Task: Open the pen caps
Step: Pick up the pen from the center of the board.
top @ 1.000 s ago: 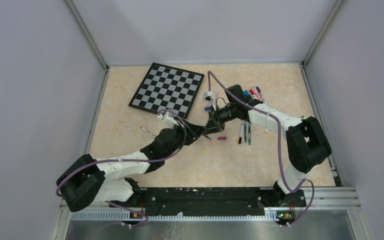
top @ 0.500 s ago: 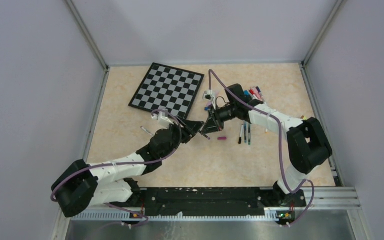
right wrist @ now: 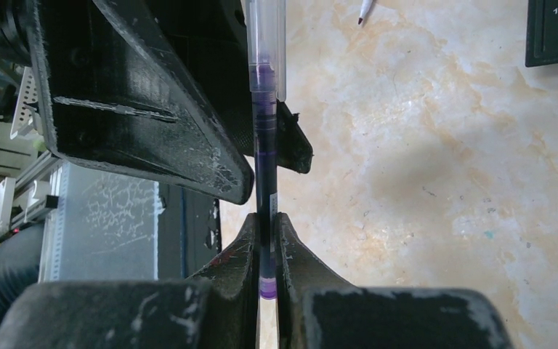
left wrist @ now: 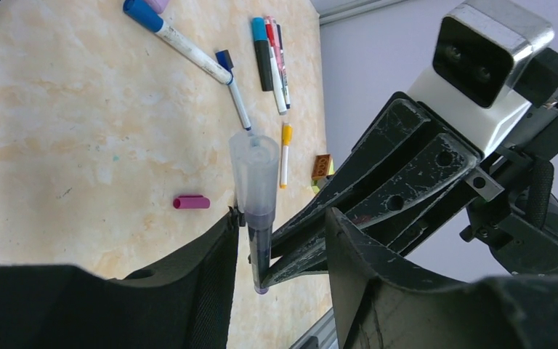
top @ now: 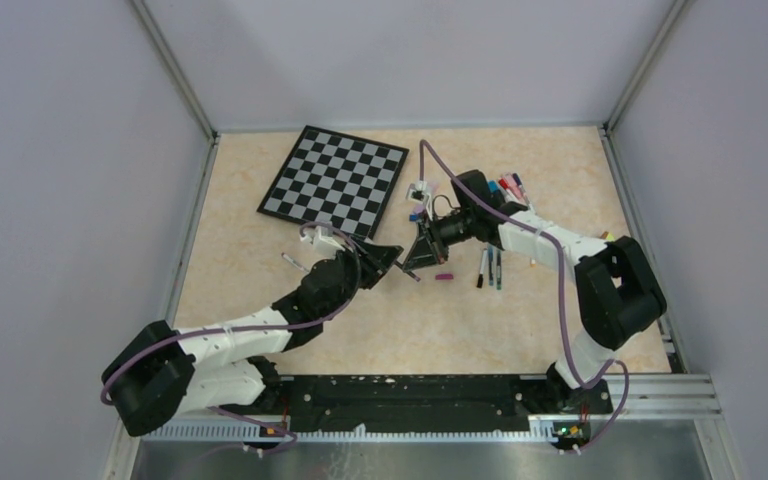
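Colours on the cream, brown-veined table [top: 260,270]
The chessboard [top: 333,183] is checked black and white. The purple pen [right wrist: 265,145] has a dark violet core under a clear cap [left wrist: 254,163]. 1 loose cap [left wrist: 191,202] is magenta; 1 white marker [left wrist: 189,51] carries a blue cap [left wrist: 143,12]; another white pen [left wrist: 284,169] a yellow cap [left wrist: 287,134]; the block [left wrist: 322,166] is orange-brown. Both arms [top: 245,335] are white with black joints.

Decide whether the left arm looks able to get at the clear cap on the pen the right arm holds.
Likely yes: the clear cap lies between the left gripper's parted jaws, nothing blocking, while the right gripper clamps the pen.
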